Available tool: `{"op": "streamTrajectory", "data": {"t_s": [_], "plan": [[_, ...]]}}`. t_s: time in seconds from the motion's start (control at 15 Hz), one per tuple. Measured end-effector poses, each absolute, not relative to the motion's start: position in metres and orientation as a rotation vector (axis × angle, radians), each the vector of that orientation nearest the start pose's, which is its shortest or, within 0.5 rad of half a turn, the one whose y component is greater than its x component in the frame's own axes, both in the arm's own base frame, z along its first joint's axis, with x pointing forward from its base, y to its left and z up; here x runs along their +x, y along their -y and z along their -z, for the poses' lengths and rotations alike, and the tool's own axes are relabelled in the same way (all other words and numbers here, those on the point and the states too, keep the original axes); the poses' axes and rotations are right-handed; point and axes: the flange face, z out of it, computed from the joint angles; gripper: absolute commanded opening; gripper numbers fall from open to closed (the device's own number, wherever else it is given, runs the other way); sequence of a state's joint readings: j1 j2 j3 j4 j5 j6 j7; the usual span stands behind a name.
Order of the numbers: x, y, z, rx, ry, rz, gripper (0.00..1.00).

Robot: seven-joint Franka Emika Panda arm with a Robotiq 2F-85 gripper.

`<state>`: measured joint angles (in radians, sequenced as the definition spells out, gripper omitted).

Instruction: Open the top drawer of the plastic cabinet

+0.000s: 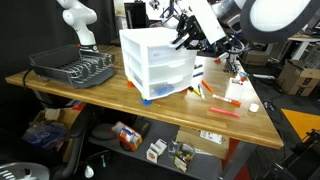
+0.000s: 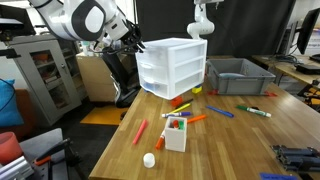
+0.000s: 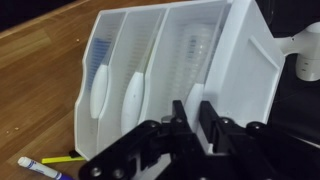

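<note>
The plastic cabinet stands on the wooden table, white and translucent with three drawers. In the wrist view it lies turned sideways, its flat top at the right. The top drawer is the uppermost one, next to that top. My gripper is at the drawer's front. Its black fingers are nearly together, and a thin white strip of the drawer's lip handle shows between them. I cannot tell how far out the drawer stands.
A dark wire dish rack sits at one end of the table, and a grey bin sits beside the cabinet. Loose markers and a small white box lie near the table's edge. A second white arm stands behind.
</note>
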<state>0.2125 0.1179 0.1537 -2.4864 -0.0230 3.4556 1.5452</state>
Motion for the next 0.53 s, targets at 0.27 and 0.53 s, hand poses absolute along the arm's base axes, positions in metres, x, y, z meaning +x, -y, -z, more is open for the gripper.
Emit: {"op": "streamTrajectory", "data": {"t_s": [0.27, 0.53], "plan": [[0.4900, -0.1874, -0.3460, -1.980, -1.295, 0.600, 0.05], [0.4890, -0.1883, -0.3476, -1.977, -1.290, 0.590, 0.05]]}}
